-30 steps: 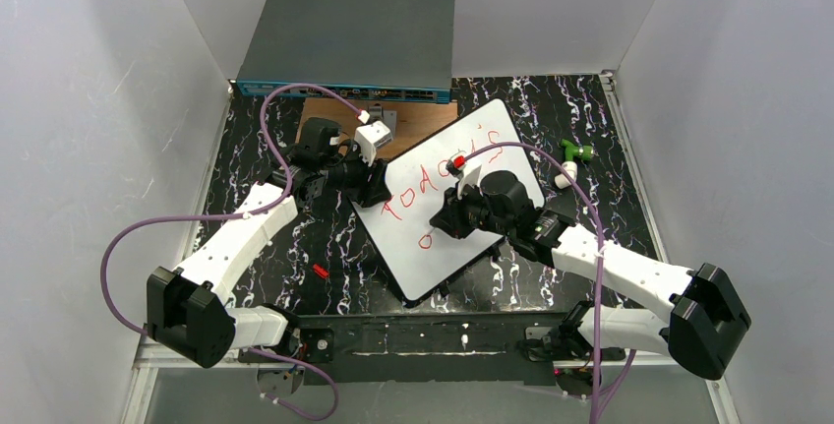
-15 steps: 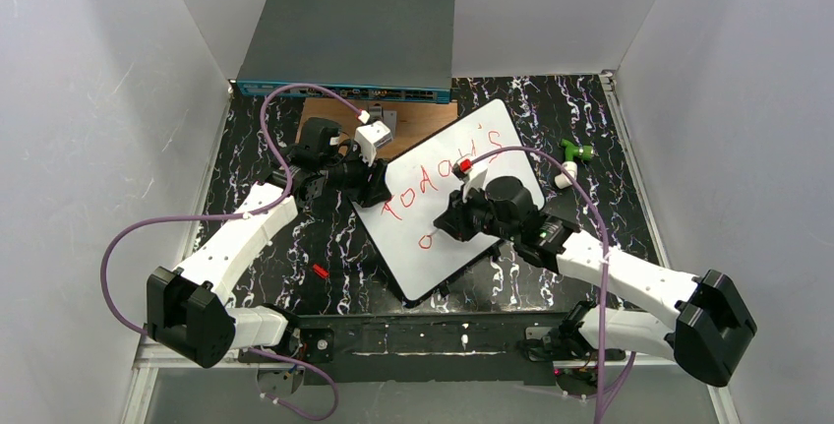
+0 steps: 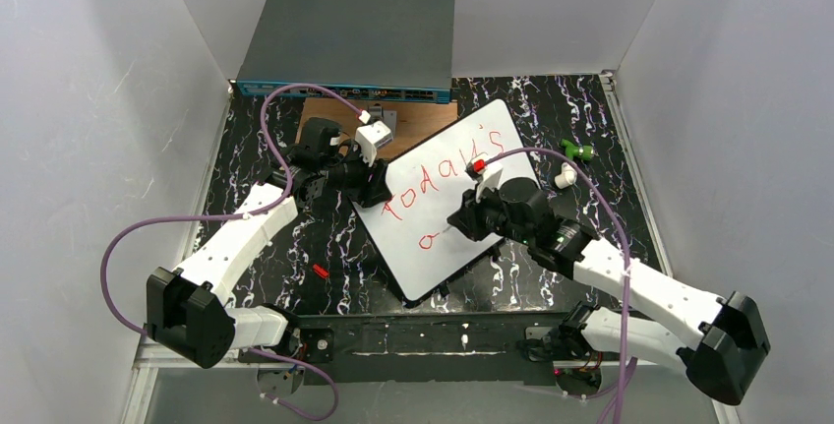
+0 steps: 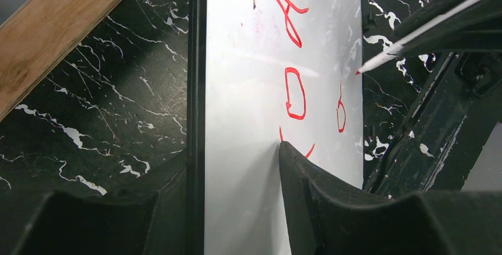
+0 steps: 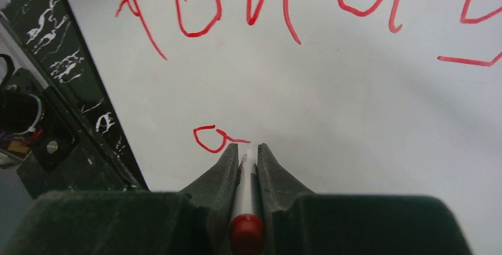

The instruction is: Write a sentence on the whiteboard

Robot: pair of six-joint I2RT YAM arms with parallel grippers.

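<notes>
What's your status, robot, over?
Left end effector clamped on whiteboard edge. Right end effector shut on red marker, tip just off board, second line begun. Nothing lying on the blank area.

From above, my right end effector (image 3: pixel 464 221) covers most of the marker (image 3: pixel 479 165) and part of the whiteboard (image 3: pixel 421 259). The right wrist picture's top and right edges cut off the red writing (image 5: pixel 284 6). My left end effector (image 4: pixel 237 160) hides part of the first letter. A green-and-white object (image 3: pixel 572 158) is too small to tell
</notes>
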